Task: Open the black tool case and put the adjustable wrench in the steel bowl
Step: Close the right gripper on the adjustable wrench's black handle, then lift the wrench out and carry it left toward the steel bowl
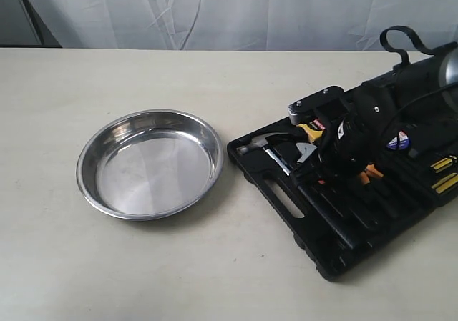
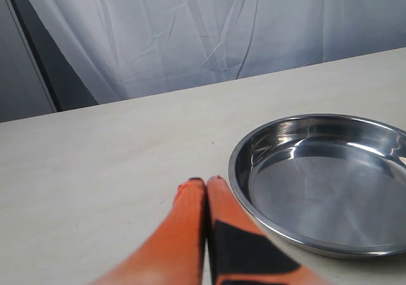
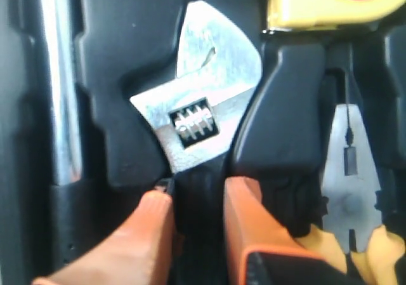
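Open on the right of the pale surface [image 1: 179, 278]: the black tool case [image 1: 325, 253], handle cut-out turned toward the steel bowl [image 1: 150, 162]. Bowl to the left of the case, near it but apart, upright, bare shiny bottom showing.

Seated in its moulded slot inside the case: the adjustable wrench [image 3: 203, 101], silver head with a knurled adjusting screw in a square window, black handle below it. Closed on that handle just behind the head: the right fingers [image 3: 149, 234], orange, one against each flank. Any stamp on the wrench head lost in glare, not readable.

To one side of the wrench, in its own slot, the hammer [image 3: 60, 88] with a chrome shaft. To the other side, the pliers [image 3: 347, 190], grey head and yellow-orange handles. Past the wrench head, a yellow tape measure [image 3: 330, 6] with a red label; white letters there, cut by the frame edge, not legible.

In the case, behind the right arm [image 1: 372, 121], a round roll of tape in blue, white and red, lettering too small to read. At the far right of the case, yellow-handled tools [image 1: 444, 174].

Pressed together, tip to tip: the left fingers [image 2: 190, 209], orange with a black patch, well above the surface and the bowl's rim, not touching it. White curtain [image 1: 215, 13] behind everything.
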Action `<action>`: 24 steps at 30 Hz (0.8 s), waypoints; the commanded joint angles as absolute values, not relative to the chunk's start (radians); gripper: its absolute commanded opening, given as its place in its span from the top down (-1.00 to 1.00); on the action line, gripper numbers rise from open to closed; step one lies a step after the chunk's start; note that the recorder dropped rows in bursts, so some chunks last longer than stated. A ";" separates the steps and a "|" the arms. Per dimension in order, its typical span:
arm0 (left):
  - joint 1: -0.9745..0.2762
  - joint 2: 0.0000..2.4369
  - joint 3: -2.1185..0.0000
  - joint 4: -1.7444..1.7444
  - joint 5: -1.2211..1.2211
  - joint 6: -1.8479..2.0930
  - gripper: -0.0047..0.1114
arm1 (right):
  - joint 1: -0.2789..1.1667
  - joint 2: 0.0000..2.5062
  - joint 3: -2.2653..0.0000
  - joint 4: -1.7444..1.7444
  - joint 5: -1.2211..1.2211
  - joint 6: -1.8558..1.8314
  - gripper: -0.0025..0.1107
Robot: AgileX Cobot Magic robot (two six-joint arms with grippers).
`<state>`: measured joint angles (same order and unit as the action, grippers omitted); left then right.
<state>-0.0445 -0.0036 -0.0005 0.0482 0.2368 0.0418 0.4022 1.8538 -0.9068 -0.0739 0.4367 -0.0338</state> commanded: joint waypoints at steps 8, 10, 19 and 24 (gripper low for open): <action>-0.043 0.000 0.000 0.046 0.239 0.038 0.91 | 0.397 1.740 -0.872 -0.041 0.549 -0.027 0.96; -0.043 0.000 0.000 0.046 0.239 0.038 0.91 | 0.397 1.732 -0.872 -0.041 0.549 -0.027 0.96; -0.043 0.000 0.000 0.046 0.239 0.038 0.91 | 0.397 1.700 -0.872 -0.039 0.539 -0.027 0.96; -0.043 0.000 0.000 0.046 0.239 0.038 0.91 | 0.397 1.660 -0.872 -0.039 0.534 -0.027 0.97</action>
